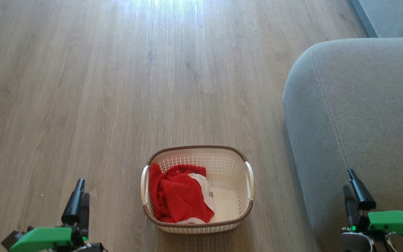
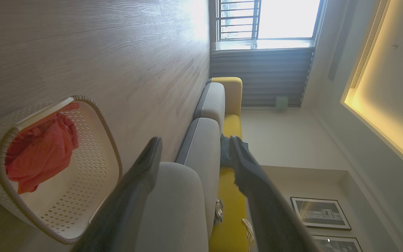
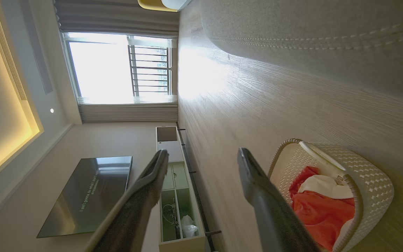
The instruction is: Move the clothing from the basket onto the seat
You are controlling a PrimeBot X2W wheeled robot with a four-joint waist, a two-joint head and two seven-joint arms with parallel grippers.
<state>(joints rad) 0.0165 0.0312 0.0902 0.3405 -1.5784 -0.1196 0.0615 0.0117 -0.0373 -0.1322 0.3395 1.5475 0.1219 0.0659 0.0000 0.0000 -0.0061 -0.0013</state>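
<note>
The cream basket (image 1: 197,147) sits on the wood floor (image 1: 117,87). The red clothing (image 1: 178,197) lies bunched inside it against its left wall, with a white band showing. The grey seat (image 1: 362,105) stands just right of the basket. The left gripper (image 1: 82,188) hangs to the basket's left, and the right gripper (image 1: 347,179) hangs to its right, over the seat's edge. Both have their fingers (image 2: 145,168) spread wide, holding nothing.

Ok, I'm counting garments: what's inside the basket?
Red clothing with a white band lies bunched in the left half of the basket; a small label shows beside it. Anything beneath the heap is covered.
</note>
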